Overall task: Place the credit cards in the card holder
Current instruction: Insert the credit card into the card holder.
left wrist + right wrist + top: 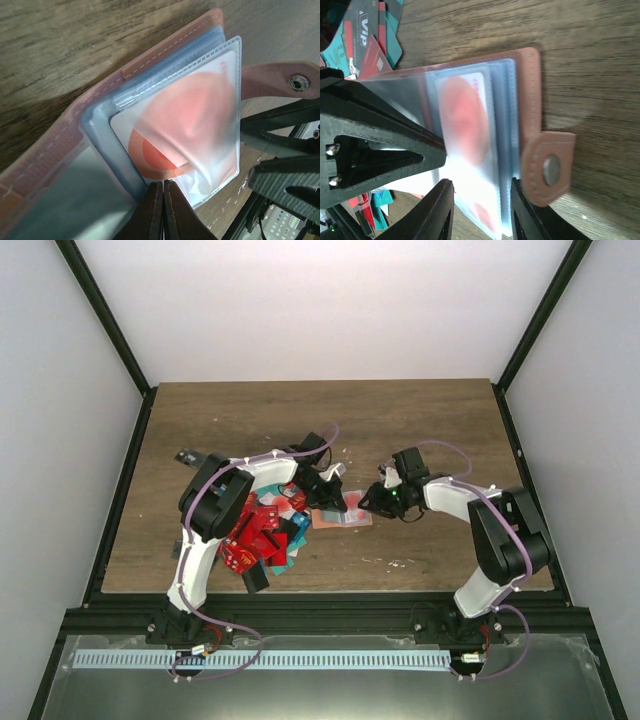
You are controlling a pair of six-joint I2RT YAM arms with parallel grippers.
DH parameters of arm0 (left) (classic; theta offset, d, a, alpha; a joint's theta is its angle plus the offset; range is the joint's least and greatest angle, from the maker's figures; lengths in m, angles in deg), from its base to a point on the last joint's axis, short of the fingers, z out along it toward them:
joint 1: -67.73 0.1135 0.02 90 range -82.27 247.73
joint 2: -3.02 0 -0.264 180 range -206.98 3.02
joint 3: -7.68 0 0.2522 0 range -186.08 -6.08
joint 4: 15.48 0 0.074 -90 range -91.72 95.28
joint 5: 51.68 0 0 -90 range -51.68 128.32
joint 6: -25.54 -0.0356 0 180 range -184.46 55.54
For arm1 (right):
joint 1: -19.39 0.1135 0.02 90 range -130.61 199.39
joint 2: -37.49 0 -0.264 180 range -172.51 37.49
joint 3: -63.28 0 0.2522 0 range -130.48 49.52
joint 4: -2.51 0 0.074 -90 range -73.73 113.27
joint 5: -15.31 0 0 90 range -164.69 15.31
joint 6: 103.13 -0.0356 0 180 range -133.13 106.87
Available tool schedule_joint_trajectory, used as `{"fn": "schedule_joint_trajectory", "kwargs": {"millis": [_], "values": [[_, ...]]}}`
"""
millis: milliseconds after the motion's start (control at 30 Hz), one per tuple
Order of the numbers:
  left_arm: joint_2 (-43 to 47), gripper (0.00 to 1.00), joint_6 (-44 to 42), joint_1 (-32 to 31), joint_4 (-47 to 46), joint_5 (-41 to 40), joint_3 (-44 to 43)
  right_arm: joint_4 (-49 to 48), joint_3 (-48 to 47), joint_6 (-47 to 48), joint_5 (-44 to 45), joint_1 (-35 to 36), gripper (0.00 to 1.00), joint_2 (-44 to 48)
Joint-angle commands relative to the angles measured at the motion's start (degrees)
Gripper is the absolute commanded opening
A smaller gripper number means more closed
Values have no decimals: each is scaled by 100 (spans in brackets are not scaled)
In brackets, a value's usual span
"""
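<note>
Left wrist view. Left gripper (163, 184) is sitting closest, bottom centre, with both fingers pressed flat together and no gap showing. Its tips are touching the lower edge of a clear sleeve (210, 100); cannot tell whether any plastic is nipped between them. Card holder (100, 97) is lying open across mid-frame, pinkish-brown stitched cover underneath, sleeves fanning up from it. White card with a red spot (160, 150) is sitting inside the top sleeve. Snap strap (280, 80) is sticking out at the right edge. Right gripper (246, 154) is reaching in from the lower right, its tips right at the sleeve's edge.

Right wrist view. Right gripper's own fingers are standing partly apart at bottom centre, with the sleeve stack hanging between them; cannot tell whether they are clamping it. Left gripper's black finger is coming in from the left, its tip resting on the sleeve over the white card. Credit cards (370, 35) are lying loose at upper left: black, teal, red.

Top view. Both grippers are meeting over the card holder just below the centre of the table (430, 420). The credit cards are heaping at lower left of it, partly under the left arm (215, 505).
</note>
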Motion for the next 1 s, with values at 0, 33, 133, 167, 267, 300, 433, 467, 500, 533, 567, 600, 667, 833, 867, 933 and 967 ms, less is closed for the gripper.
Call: {"fn": "schedule_joint_trajectory", "kwargs": {"millis": [0, 33, 133, 167, 267, 300, 433, 467, 500, 533, 567, 600, 667, 833, 867, 933, 967], "values": [[-103, 4, -123, -77, 141, -245, 189, 27, -239, -13, 6, 194, 34, 116], [-101, 4, -129, -77, 142, -248, 185, 19, -248, -21, -9, 228, 33, 93], [-101, 4, -126, -77, 141, -252, 185, -12, -258, -43, -46, 280, 33, -2], [-101, 4, -126, -77, 146, -254, 189, -19, -259, -43, -52, 279, 33, -31], [-101, 4, -135, -77, 141, -250, 189, -50, -250, -58, -98, 284, 33, -96], [-105, 4, -135, -77, 141, -253, 189, -70, -250, -65, -130, 286, 33, -105], [-79, 4, -119, -77, 140, -266, 190, -184, -250, -102, -297, 285, 33, -78], [-70, 4, -111, -77, 145, -246, 183, -226, -245, -119, -374, 284, 33, -56], [-59, 4, -99, -77, 146, -237, 169, -277, -235, -120, -455, 286, 33, -37], [-38, 4, -81, -77, 145, -222, 153, -318, -240, -133, -530, 284, 33, -20], [-6, 4, -56, -77, 144, -207, 134, -353, -249, -138, -602, 291, 33, -2], [33, 4, -37, -77, 141, -206, 116, -379, -250, -132, -676, 297, 33, 4], [112, 4, -7, -69, 205, -224, 49, -378, -266, -130, -746, 320, 33, 4], [376, 7, 52, -52, 473, -367, -145, -308, -328, -110, -745, 399, 33, -67], [460, 9, 76, -44, 529, -400, -167, -285, -352, -100, -724, 426, 33, -80], [612, 11, 112, -21, 612, -441, -185, -246, -415, -94, -708, 452, 33, -101], [672, 13, 131, -9, 646, -461, -188, -221, -451, -84, -689, 471, 33, -121]]}}
